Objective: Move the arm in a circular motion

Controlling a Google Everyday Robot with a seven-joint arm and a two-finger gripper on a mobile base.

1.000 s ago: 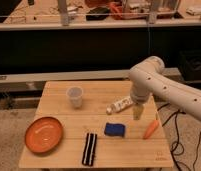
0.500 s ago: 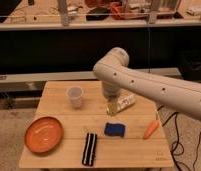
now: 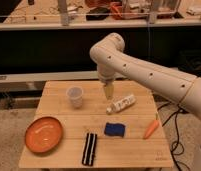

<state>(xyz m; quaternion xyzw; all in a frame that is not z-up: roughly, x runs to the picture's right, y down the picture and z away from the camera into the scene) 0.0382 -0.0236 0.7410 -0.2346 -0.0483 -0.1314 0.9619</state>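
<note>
While looking down on a pale wooden table (image 3: 59, 107) of smooth, straight planks, saw the arm (image 3: 144, 72): thick, white, tubular, dotted with small dark marks. Entered from the right edge, rose to a rounded joint above the table's back edge, then turned downward. Ended in a tan, tapered gripper (image 3: 109, 91), pointing down between a clear plastic cup (image 3: 74, 96) and a white bottle (image 3: 121, 104) lying on its side. Could not tell whether open or closed. Found nearer the front a glossy round orange plate (image 3: 43, 134), a flat black-and-white striped item (image 3: 89, 148), a soft-looking blue sponge (image 3: 114, 130) and an orange carrot (image 3: 151, 128). Could not read the bottle's label.
</note>
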